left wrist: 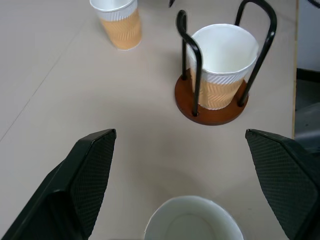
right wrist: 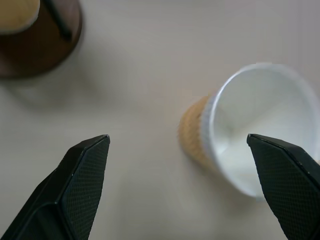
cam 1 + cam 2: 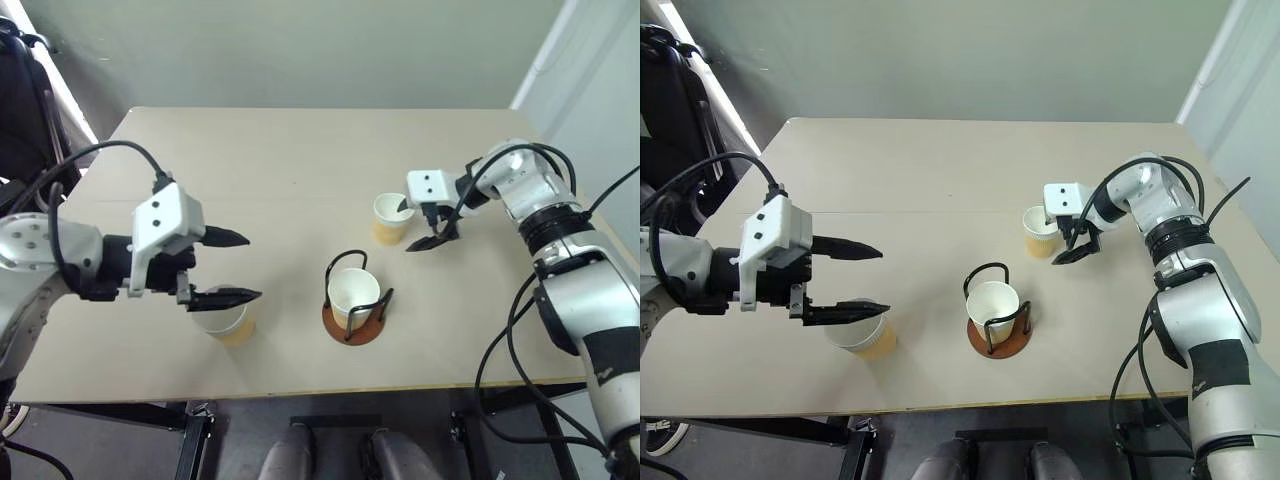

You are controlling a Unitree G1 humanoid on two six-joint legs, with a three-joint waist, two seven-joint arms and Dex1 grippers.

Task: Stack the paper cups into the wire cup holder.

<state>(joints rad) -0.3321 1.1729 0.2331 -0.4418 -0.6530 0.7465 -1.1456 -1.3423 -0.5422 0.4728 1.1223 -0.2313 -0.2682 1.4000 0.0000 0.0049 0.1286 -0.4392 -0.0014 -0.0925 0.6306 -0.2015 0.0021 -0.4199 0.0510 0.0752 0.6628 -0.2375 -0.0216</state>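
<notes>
Holder (image 3: 356, 322) at worktop (image 3: 280, 170) middle, one cup (image 3: 353, 292) upright in it. Right pincer (image 3: 420, 228) released, empty, just beside far cup (image 3: 390, 218), upright. Left pincer (image 3: 240, 268) released over near cup (image 3: 229, 322). Right arm looks nearer to grasping.

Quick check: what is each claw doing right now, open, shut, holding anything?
Left claw: open, holding nothing, above a paper cup.
Right claw: open, holding nothing, beside another paper cup.
</notes>
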